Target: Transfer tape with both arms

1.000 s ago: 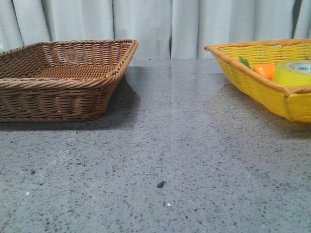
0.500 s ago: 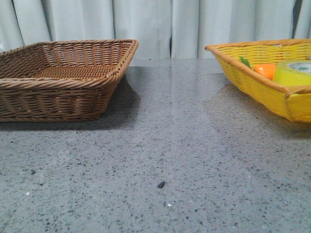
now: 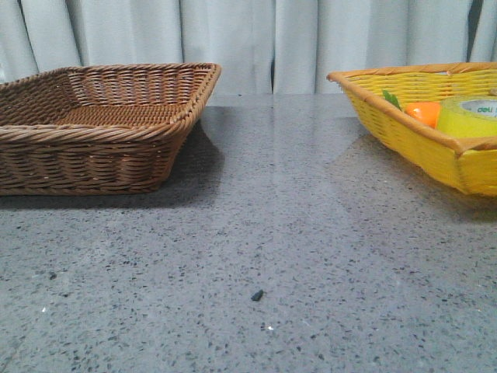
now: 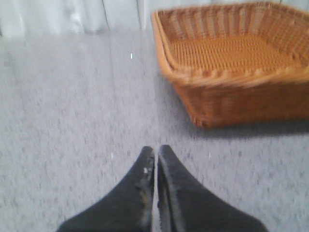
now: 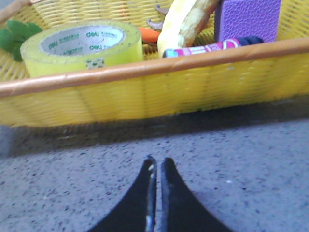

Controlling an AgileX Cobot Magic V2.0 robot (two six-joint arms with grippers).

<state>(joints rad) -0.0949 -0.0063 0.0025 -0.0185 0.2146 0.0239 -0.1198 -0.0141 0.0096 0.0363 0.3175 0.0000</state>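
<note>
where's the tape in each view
Front: the tape lies at the far right edge, inside the yellow basket.
Left wrist: not in it; only the brown basket shows.
Right wrist: tape upper left, behind the yellow basket's rim.
Shared landmark: the yellow basket, in the front and right wrist views.

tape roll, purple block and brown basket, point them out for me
tape roll (image 5: 82,46), right wrist view, on its white inner core
purple block (image 5: 247,19), right wrist view, on its textured front face
brown basket (image 3: 93,159), front view, on its near woven wall
</note>
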